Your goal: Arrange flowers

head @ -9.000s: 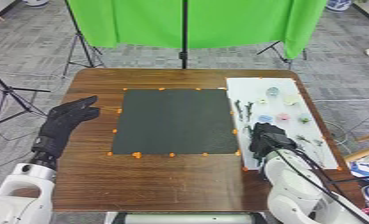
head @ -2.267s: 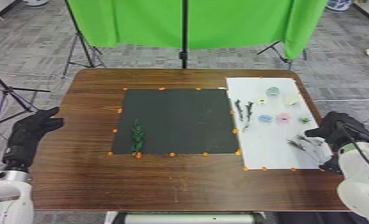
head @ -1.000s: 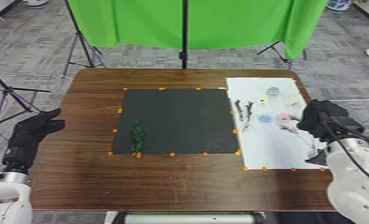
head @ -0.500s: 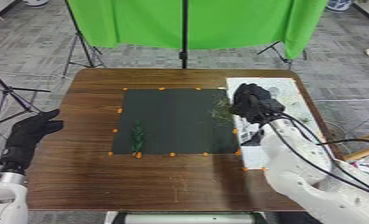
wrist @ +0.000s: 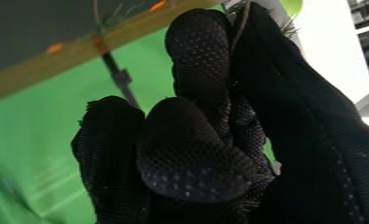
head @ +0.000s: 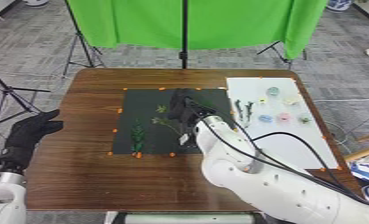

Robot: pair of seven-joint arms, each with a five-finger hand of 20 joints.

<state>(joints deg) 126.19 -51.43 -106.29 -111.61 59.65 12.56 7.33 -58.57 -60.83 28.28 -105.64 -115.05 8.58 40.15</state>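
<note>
a green sprig point(head: 138, 138) lies by the dark mat's point(head: 143, 102) near left corner; the left hand point(head: 29, 131), fingers loose, hangs at the tabletop's point(head: 83, 175) left edge; toward the mat's far edge the right hand point(head: 186, 106) pinches a thin stem point(wrist: 243, 22).

Two hands point(head: 29, 131); one mat point(head: 145, 105); one sheet point(head: 251, 85); one pink flower point(head: 283, 118); one blue flower point(head: 266, 118).
</note>
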